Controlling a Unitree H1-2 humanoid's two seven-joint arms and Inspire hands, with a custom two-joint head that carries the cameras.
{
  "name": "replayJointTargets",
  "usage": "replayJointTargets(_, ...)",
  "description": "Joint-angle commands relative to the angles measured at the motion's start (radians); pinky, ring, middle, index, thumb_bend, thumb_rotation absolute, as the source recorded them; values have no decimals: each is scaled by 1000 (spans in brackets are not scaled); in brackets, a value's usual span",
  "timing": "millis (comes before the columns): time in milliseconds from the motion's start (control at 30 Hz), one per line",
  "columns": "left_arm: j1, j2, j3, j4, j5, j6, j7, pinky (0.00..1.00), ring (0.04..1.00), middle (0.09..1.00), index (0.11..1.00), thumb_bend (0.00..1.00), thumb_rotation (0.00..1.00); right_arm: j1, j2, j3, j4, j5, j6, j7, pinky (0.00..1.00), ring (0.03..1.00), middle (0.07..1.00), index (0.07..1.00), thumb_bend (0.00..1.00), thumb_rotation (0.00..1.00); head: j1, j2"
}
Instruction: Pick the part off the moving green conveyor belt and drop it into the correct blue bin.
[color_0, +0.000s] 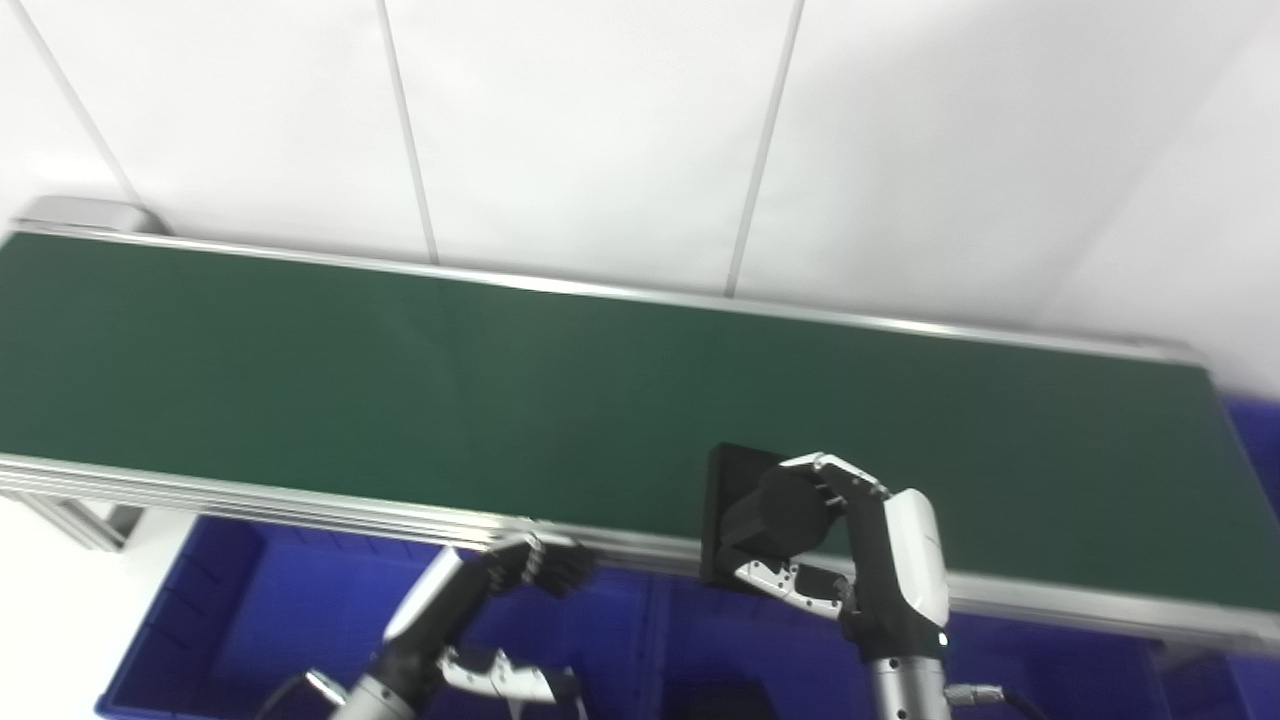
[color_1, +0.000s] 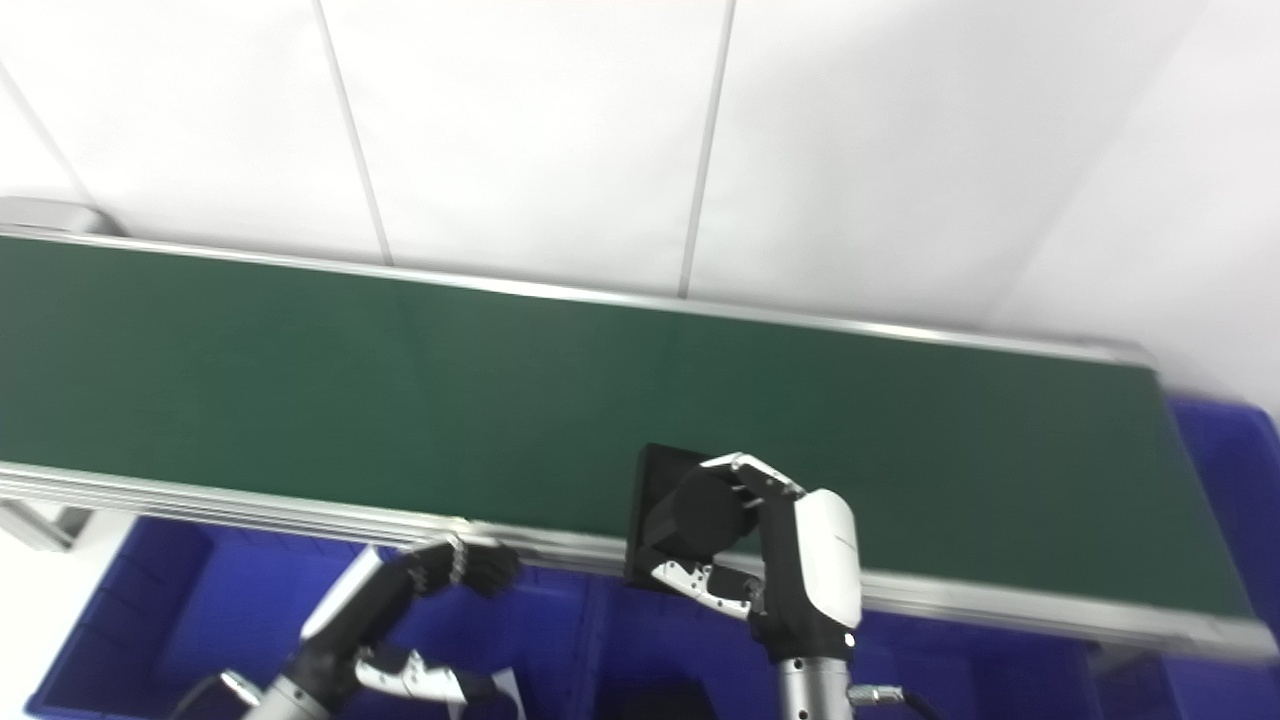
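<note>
The green conveyor belt (color_0: 560, 390) runs as a long matte band across the scene, framed by ribbed aluminium side rails (color_0: 300, 500) and backed by a white panelled wall (color_0: 600, 130). At the belt's near edge, the right hand (color_0: 850, 545) clasps the part (color_0: 760, 515), a black piece made of a flat square plate with a stubby cylinder standing out from it. The fingers (color_0: 835, 475) curl over the top of the cylinder and the thumb (color_0: 790, 585) presses from below, so the part sits pinched between them, its plate overlapping the near rail. The hand has a glossy white back shell and a dark wrist.

The left hand (color_0: 530, 568) is lower and to the left, just in front of the near rail; its dark fingers look curled inward with nothing in them. Beneath the conveyor lie the blue bins (color_0: 230, 610), smooth plastic with ribbed walls.
</note>
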Motion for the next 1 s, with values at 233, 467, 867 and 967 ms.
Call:
replayJointTargets(233, 3, -3, 48, -46, 9, -2, -27, 642, 720, 752, 726, 890, 186, 99, -34, -34, 7, 33, -35, 21, 325, 452, 567, 474, 489, 0, -20, 27)
replayJointTargets(467, -3, 2, 71, -52, -2, 44, -43, 663, 732, 773, 749, 874, 172, 105, -39, -56, 67, 6, 8, 55, 349, 481, 557, 458, 491, 0, -35, 32)
replayJointTargets(867, -24, 14, 101, -36, -33, 64, -97, 678, 742, 792, 753, 855, 104, 76, -51, -56, 106, -154, 174, 140, 353, 483, 563, 461, 490, 0, -74, 36)
replayJointTargets(967, -23, 13, 106, -35, -28, 61, -101, 673, 738, 787, 750, 858, 112, 72, -51, -43, 90, -222, 246, 181, 483, 580, 541, 468, 512, 0, -75, 37)
